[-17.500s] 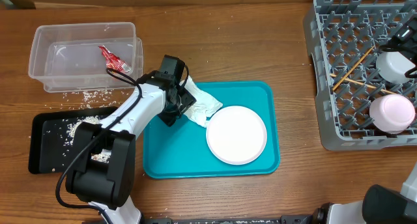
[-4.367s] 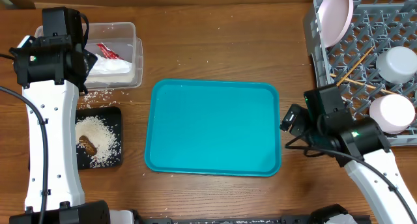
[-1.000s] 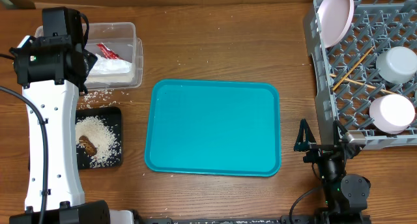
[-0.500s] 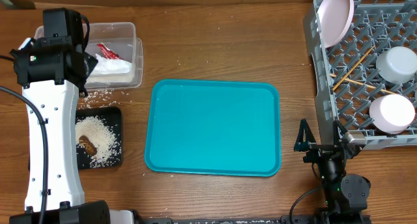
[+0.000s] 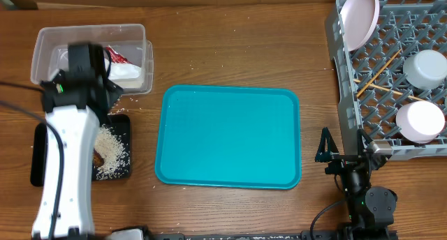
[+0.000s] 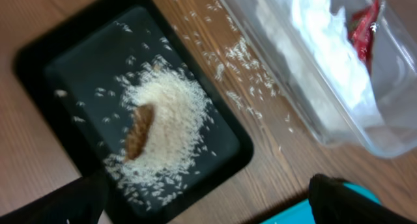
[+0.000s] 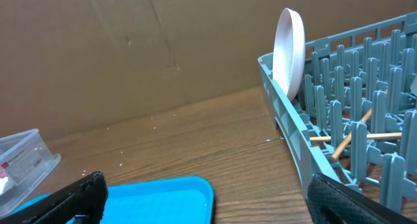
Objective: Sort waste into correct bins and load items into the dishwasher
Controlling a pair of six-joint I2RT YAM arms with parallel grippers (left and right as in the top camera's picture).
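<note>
Left gripper (image 6: 208, 208) apart, empty, over the black tray (image 6: 31, 60) at the worktop's left edge; loose rice (image 6: 236, 51) lies between tray and tub (image 6: 339, 129) (left arm far nearer). Right gripper (image 7: 208, 204) apart, beside the rack (image 7: 290, 116).

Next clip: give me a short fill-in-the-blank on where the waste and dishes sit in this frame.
1. The rice and brown lump lie in the ____ tray.
2. The tub holds the napkin and a ____ wrapper.
3. The rack holds a plate, chopsticks and ____ bowls.
4. The left gripper and right gripper are both ____.
Missing words: black; red; two; open.
</note>
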